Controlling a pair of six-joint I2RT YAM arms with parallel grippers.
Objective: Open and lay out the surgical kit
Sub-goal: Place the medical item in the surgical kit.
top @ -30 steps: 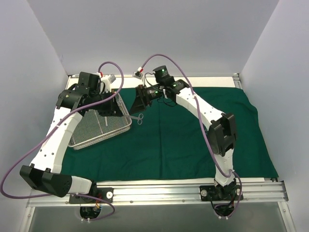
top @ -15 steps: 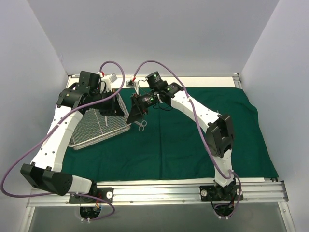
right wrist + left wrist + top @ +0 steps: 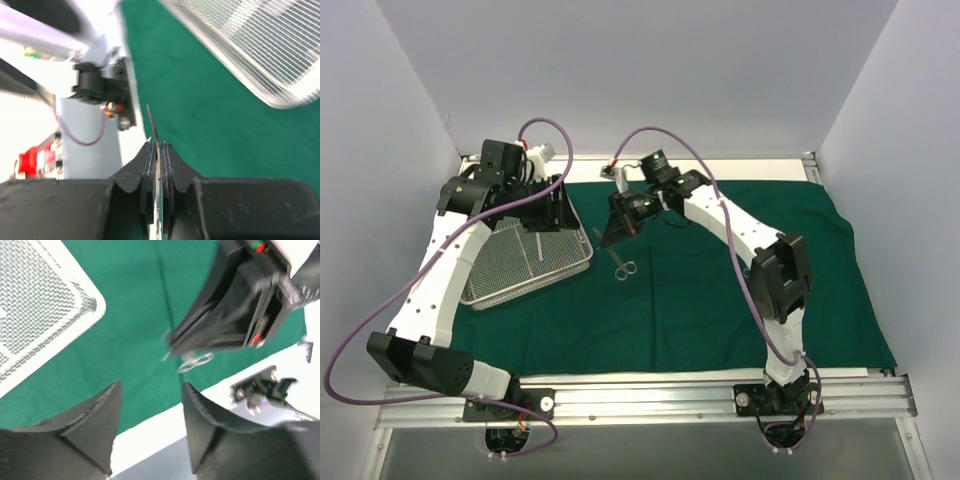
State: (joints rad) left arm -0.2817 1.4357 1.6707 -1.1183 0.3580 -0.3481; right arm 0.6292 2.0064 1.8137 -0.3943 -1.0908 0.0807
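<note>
Between right fingers (image 3: 142, 167): thin steel instrument (image 3: 152, 127) clamped, lower end hidden.

arms (image 3: 445, 265) white | joints (image 3: 780, 275) black | cables (image 3: 655, 128) purple | left tool (image 3: 151, 390) black

— What colour is the cloth (image 3: 720, 290)?
— Plain dark green. The tray (image 3: 520, 280) is silver, a fine wire mesh.
— The ring-handled clamp (image 3: 624, 266)?
— Bright steel.
— And the robot?
— Left hand (image 3: 150, 395) and right hand (image 3: 157, 150) are black, the arms (image 3: 720, 222) white, the cables (image 3: 655, 129) purple.
</note>
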